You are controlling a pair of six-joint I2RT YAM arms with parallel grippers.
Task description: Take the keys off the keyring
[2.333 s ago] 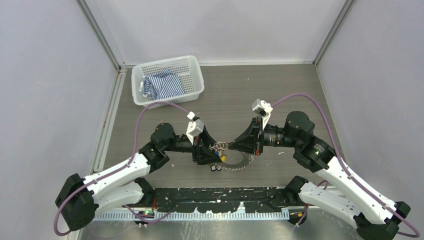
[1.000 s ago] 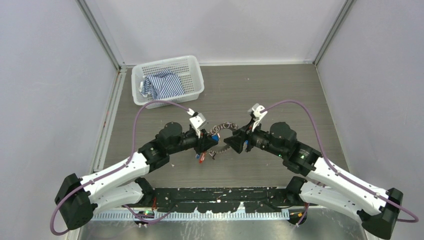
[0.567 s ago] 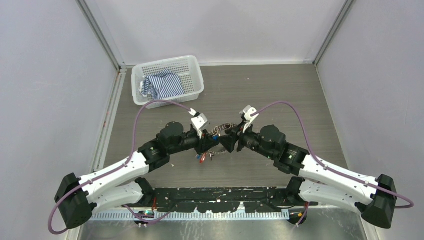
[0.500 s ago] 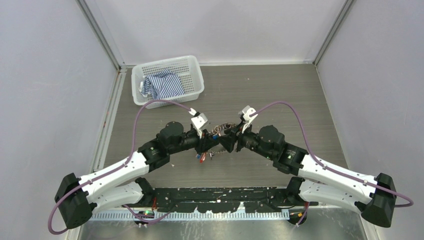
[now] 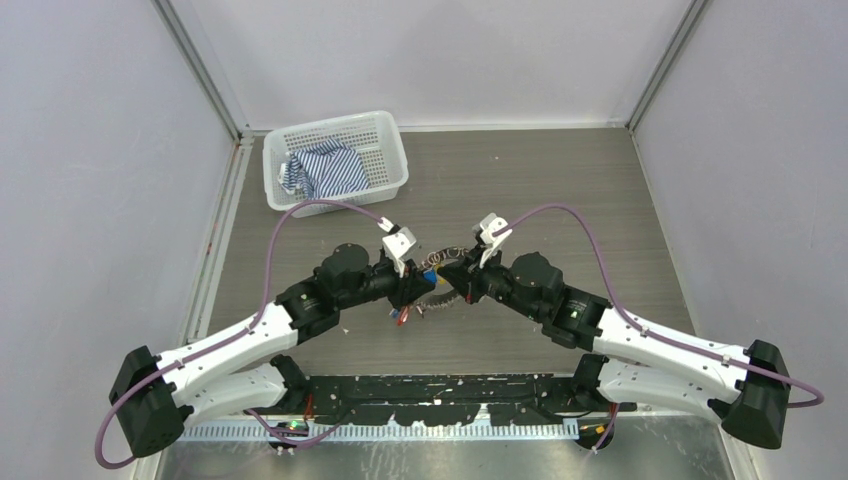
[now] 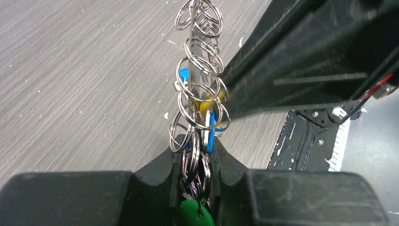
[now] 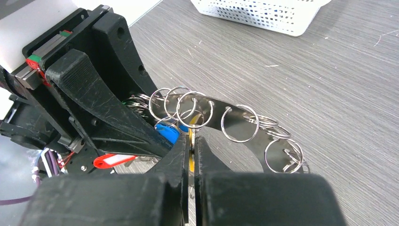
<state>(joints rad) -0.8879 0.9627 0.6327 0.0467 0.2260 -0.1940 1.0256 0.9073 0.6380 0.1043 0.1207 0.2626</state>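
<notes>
Left gripper [image 6: 198,149] is clamped narrow on the keyring [image 7: 215,105], pinching the band plus a wad of small rings [image 6: 200,89]. A green tag [image 6: 193,212] sits just behind its fingertips. The keyring sticks out ahead of the left gripper and arcs beneath the right gripper [image 7: 191,141]. Can't tell if its far end touches the table [image 7: 329,70]. The right gripper is almost fully shut on a yellow tag [image 7: 191,162], close to the band and just beside the left fingertips.

Likely risks:
- The grip is on the tag only, so a pull may slip off the plastic or just drag the whole keyring.
- The small rings are bunched and overlapping, so neighbours can snag and come along.
- The left pinch holds loose rings as well as the band, so a hard tug could rotate or slide the keyring out.
- The grippers are very close, so finger collision is possible.

Versus a second ago: the right gripper stood off with jaws wide. Now it is in and closed. The left gripper's grip is unchanged.
</notes>
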